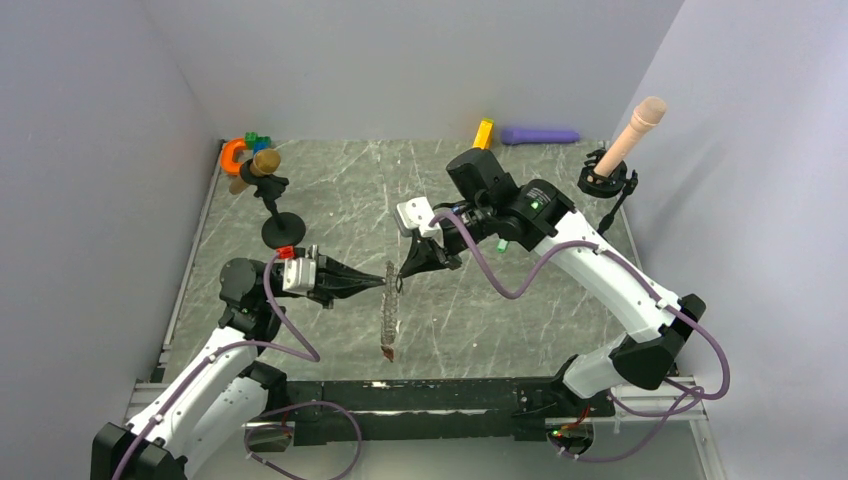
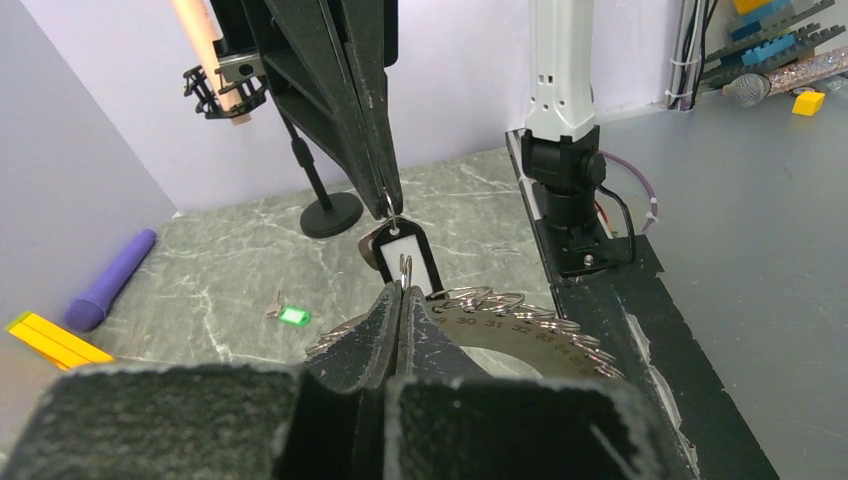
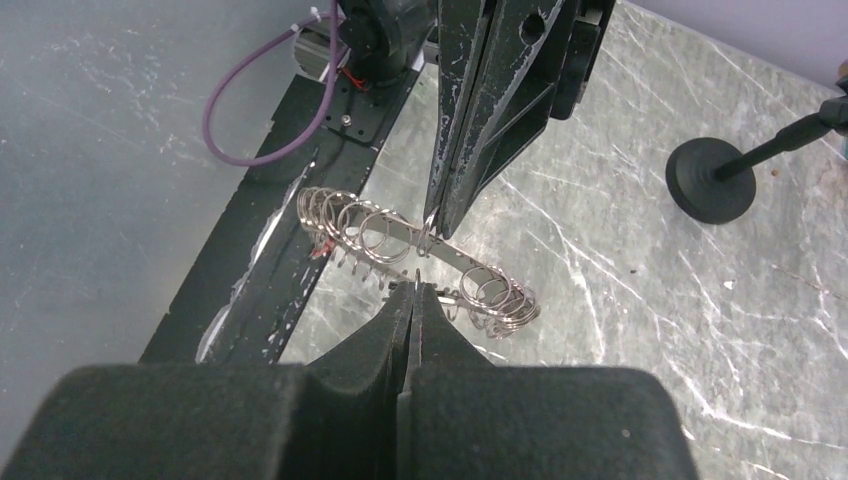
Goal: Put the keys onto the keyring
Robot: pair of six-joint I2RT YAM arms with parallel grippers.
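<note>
Two grippers meet at the keyring (image 1: 388,310), which is held edge-on off the table (image 1: 480,330). The left gripper (image 2: 403,292) has its fingers pressed together on one of the keyring's wire loops. The right gripper (image 2: 389,203), just above the keyring, pinches the small ring of the black-rimmed key (image 2: 408,256), fingers together. The green key (image 2: 292,316) lies flat on the table, apart from the keyring.

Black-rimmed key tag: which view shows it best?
The left wrist view: the black-rimmed key tag hangs from the shut right gripper, white face toward the camera, above the left gripper, shut on the keyring. In the top view it is too small to make out. The right wrist view does not show it.
</note>
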